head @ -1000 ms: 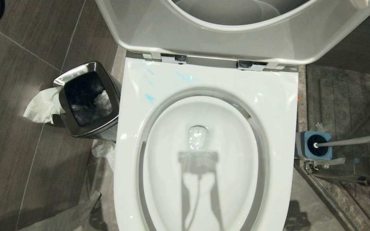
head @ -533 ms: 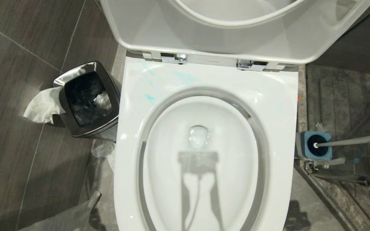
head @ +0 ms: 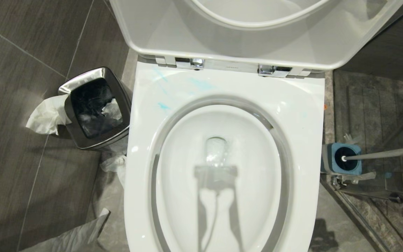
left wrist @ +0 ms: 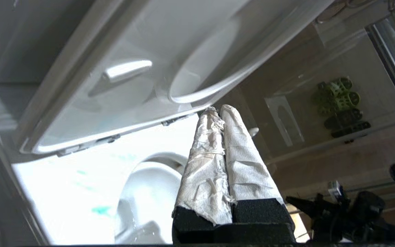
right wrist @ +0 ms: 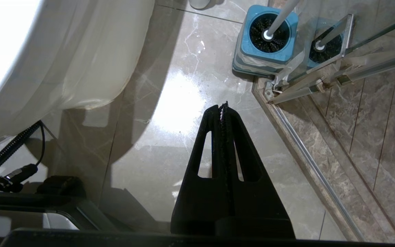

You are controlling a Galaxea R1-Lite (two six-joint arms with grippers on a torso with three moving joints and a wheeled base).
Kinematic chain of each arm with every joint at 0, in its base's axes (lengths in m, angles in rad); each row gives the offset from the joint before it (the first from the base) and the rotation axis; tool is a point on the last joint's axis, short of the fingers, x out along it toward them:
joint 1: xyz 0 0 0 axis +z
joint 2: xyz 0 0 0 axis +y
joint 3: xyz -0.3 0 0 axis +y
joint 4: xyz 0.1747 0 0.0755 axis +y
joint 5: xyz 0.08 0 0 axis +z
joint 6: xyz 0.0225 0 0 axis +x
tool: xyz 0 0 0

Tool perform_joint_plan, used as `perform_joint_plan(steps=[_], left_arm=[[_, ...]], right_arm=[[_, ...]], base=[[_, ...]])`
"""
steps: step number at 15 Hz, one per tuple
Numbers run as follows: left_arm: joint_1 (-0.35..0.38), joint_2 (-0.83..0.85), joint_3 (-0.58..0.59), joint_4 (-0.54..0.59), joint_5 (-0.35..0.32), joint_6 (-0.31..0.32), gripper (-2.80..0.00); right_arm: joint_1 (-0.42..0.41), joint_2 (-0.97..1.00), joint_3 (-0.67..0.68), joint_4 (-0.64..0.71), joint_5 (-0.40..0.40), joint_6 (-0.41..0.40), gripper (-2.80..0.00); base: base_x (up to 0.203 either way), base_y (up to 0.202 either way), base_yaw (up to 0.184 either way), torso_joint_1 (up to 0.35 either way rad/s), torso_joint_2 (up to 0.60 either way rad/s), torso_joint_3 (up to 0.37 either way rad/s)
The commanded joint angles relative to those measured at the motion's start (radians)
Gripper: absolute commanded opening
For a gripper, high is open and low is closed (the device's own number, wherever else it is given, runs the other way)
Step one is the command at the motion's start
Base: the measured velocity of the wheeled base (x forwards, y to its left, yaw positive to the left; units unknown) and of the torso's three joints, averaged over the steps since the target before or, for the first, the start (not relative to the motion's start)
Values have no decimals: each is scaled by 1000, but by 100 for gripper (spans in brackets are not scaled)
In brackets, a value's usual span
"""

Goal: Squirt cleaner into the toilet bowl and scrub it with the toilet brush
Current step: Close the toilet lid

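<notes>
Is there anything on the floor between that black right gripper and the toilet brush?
Nothing visible. In the right wrist view, bare floor lies between the shut right gripper and the toilet brush, which stands in its blue holder.

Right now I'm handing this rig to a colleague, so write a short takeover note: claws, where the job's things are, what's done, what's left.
Left claw: shut, empty, fingers wrapped in white paper, beside the toilet bowl, near the raised lid.
Right claw: shut, empty, parked low over the floor.
Toilet brush: standing in its blue holder to the robot's right of the bowl, untouched.
Cleaner bottle: not in view.
Done: blue streaks lie on the rim's back left; whether cleaner reached the bowl is unclear.
Left: take the brush and scrub the bowl.
</notes>
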Motion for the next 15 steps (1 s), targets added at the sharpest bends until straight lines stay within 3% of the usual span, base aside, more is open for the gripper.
perform_joint_plan(steps=[1,5,7,10,15], left_arm=[[10,-13,-3,0,3,18,-280],[19,122,-35,-83,45,100,-280],[21,222,-60,-225,112,122,-280],[21,391,-187,-394,284,180,-280],[21,504,-368,-428,353,210,-280]], right_arm=[[0,1,0,0,0,0,-280],[0,1,0,0,0,0,-280],[0,1,0,0,0,0,-280],[0,1,0,0,0,0,-280],[0,1,0,0,0,0,-280]], base=[[0,0,0,0,0,0],[0,0,0,0,0,0],[0,0,0,0,0,0],[0,0,0,0,0,0],[0,0,0,0,0,0]])
